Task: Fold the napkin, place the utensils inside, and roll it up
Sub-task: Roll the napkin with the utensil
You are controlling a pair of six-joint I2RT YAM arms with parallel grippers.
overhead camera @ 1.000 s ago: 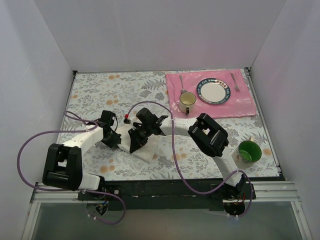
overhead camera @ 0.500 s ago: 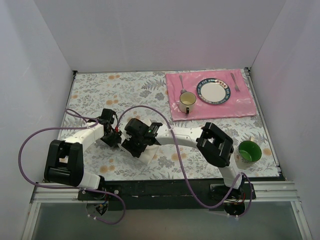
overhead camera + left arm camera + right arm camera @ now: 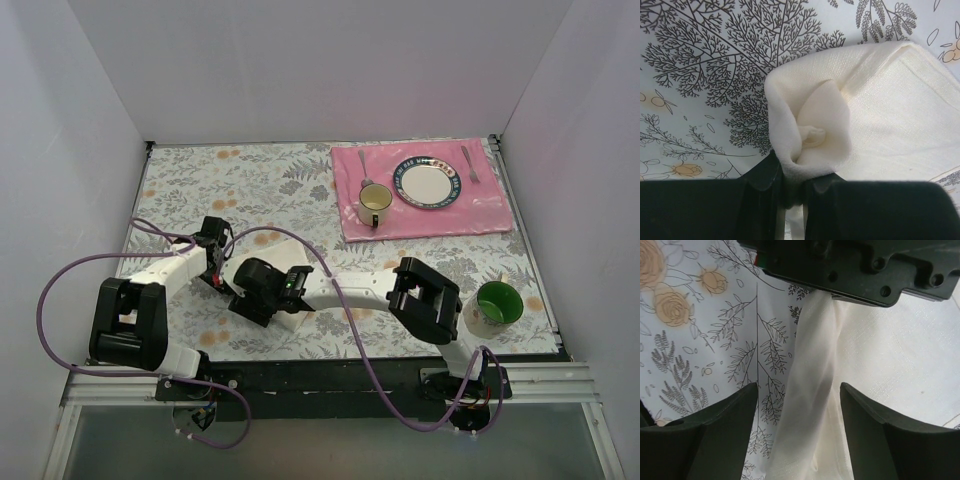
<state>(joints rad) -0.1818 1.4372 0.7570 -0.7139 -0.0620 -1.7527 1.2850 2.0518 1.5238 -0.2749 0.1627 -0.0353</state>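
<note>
Napkin [image 3: 880, 110]: off-white cloth on the floral counter [image 3: 200, 180], at lower left of centre in the overhead view, mostly hidden there under the two wrists.
Shape of the napkin: folded flat over most of its spread, with one edge twisted into a loose roll.
Roll: at centre frame in the left wrist view, its layers curl round a small inner fold. The flat folded part spreads away to the right of the frame.
Left gripper [image 3: 790, 192]: jaws clenched on the near end of the roll, the cloth pinched between them at bottom centre of that view.
Right gripper [image 3: 799, 390]: jaws released and standing wide apart. The twisted strip of napkin runs up the middle of the frame between them, with a gap on either side.
Spacing: the left gripper and right gripper are close together, and the left one's black body fills the top of the right wrist view.
Placemat [image 3: 480, 212]: pink, at upper right of the overhead view, well apart from the napkin.
Plate [image 3: 427, 185]: on the placemat, white with a dark patterned rim.
Mug [image 3: 375, 203]: on the placemat, just beside the plate at its lower left.
Spoon [image 3: 365, 165]: on the placemat, left of the plate.
Fork [image 3: 470, 163]: on the placemat, right of the plate.
Green cup [image 3: 497, 302]: on the counter at lower right, near the right arm's elbow.
</note>
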